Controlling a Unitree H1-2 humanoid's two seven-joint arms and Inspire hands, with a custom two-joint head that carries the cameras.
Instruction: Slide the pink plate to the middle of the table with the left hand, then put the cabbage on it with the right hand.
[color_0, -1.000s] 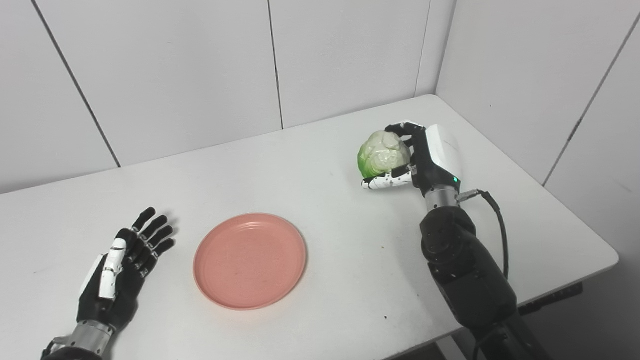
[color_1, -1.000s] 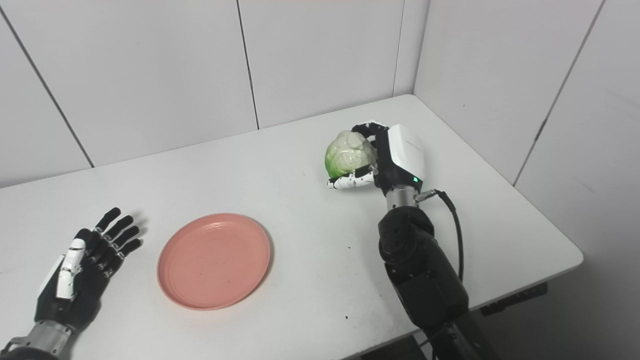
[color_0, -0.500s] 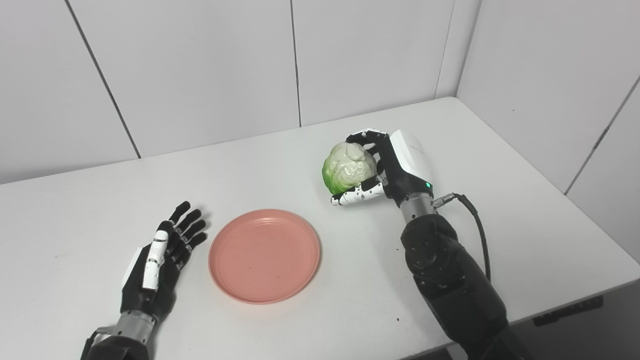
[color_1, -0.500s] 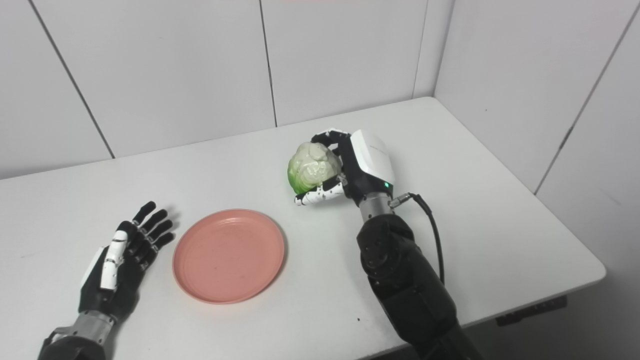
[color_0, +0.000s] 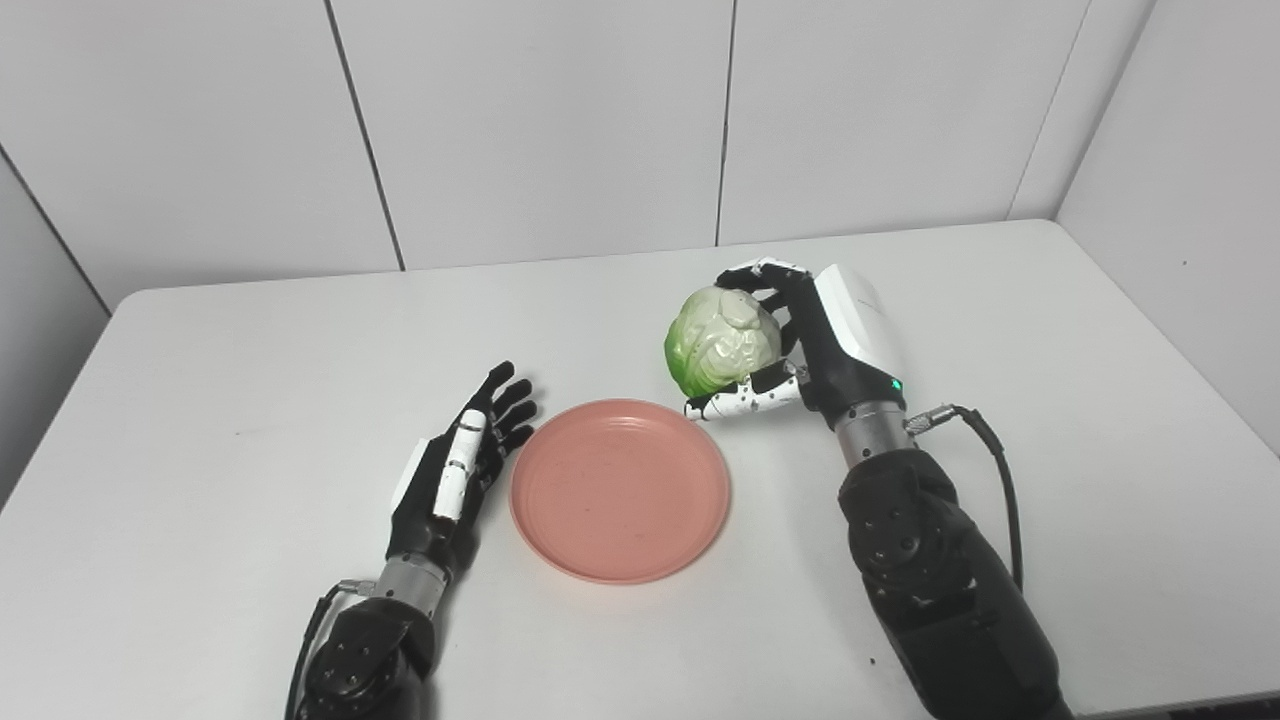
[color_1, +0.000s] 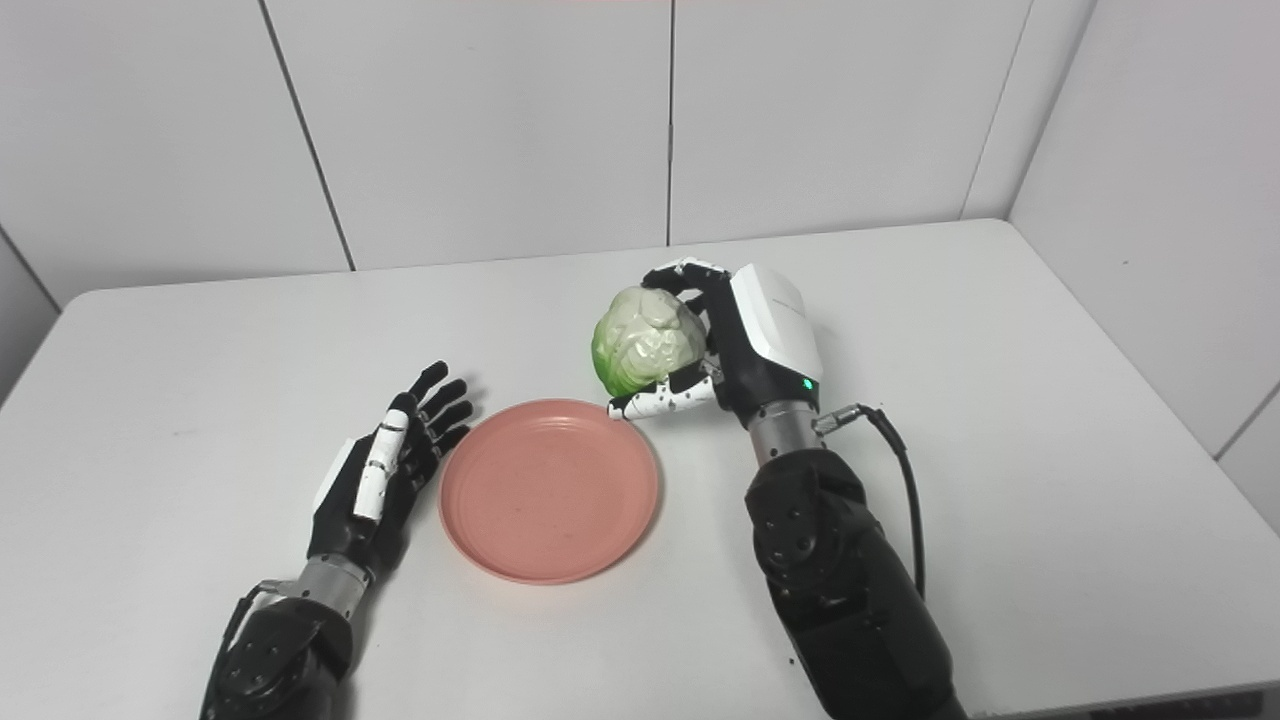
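The pink plate lies flat near the middle of the white table. My left hand is open, fingers straight, resting just left of the plate's rim, close to it. My right hand is shut on the pale green cabbage and holds it off the table, just beyond the plate's far right rim. In the right eye view the cabbage and plate stand the same way.
White wall panels close the table's far side and a side wall stands at the right. A black cable runs from my right wrist. The table's left end shows near a wall.
The camera has swung left, shifting the whole picture. My right hand has carried the cabbage left toward the plate's far rim. My left hand now lies closer to the plate's left rim.
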